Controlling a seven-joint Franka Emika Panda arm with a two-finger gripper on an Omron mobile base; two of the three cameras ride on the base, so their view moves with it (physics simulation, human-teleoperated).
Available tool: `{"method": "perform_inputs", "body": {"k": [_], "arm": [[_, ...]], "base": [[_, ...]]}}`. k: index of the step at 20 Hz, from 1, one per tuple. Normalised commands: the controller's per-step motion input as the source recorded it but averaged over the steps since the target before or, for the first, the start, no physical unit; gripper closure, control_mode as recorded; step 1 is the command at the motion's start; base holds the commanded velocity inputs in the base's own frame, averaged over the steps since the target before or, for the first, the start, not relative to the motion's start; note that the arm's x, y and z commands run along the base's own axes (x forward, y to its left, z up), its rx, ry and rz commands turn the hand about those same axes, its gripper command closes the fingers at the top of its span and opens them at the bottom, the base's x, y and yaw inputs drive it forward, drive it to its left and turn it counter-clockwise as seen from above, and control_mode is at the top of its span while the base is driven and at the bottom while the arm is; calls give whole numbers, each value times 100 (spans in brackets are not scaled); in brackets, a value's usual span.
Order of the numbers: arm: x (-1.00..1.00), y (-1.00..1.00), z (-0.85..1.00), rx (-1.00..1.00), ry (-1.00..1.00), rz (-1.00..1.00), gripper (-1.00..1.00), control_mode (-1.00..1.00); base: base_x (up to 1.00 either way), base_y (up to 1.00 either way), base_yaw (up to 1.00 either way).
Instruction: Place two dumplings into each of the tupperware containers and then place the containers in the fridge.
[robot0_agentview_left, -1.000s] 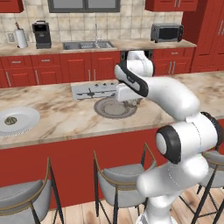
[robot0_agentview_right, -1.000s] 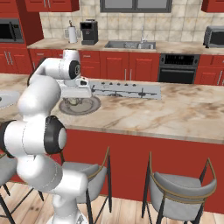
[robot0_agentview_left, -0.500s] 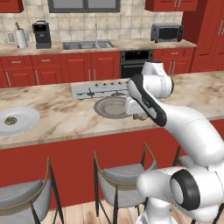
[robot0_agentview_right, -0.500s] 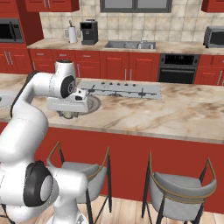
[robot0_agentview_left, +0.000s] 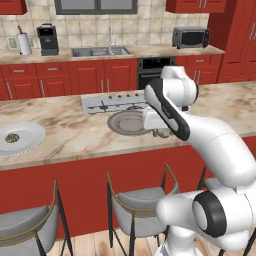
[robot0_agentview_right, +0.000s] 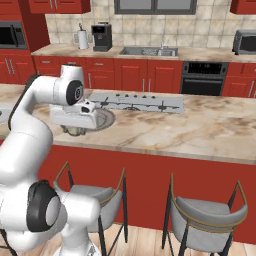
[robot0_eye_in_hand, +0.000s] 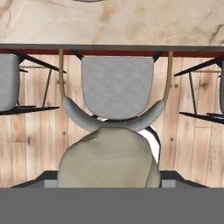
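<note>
A dumpling (robot0_eye_in_hand: 109, 159) sits right in front of the hand camera, big and beige, between the gripper's (robot0_eye_in_hand: 109, 175) two dark tips. The jaws stand wide around it and seem to be gripping it. In the right base view the dumpling (robot0_agentview_right: 75, 131) hangs under the white hand, just past the front edge of the counter (robot0_agentview_right: 200, 130). In the left base view it (robot0_agentview_left: 161, 133) peeks out below the hand, near the grey plate (robot0_agentview_left: 127, 122).

Looking down from the hand, a grey stool (robot0_eye_in_hand: 114, 89) stands under the dumpling on the wood floor (robot0_eye_in_hand: 201, 148). The counter edge runs across the top of that view.

The grey plate lies on the counter, just in front of the cooktop (robot0_agentview_left: 112, 102). In the right base view the hand covers part of that plate (robot0_agentview_right: 102, 119). A white plate (robot0_agentview_left: 19, 137) lies far to the left on the same counter, with something small and dark on it.

Behind the counter are red cupboards (robot0_agentview_left: 75, 77), a sink (robot0_agentview_left: 97, 51), a coffee machine (robot0_agentview_left: 48, 39), a paper roll (robot0_agentview_left: 23, 43), an oven (robot0_agentview_right: 201, 78) and a toaster oven (robot0_agentview_left: 190, 37).
</note>
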Motion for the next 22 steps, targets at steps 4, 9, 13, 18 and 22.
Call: {"method": "perform_inputs", "body": {"k": [4,9,13,18,22], "arm": [[0,5,15,-6,19,-9,100,-100],[-24,1,7,-4,7,-3,100,-100],[-44,0,0,0,0,-4,100,-100],[-33,0,0,0,-3,0,100,100],[0,0,0,0,0,0,100,100]], "base": [[0,0,0],[0,0,0],[0,0,0],[-40,0,0],[-100,8,0]]}}
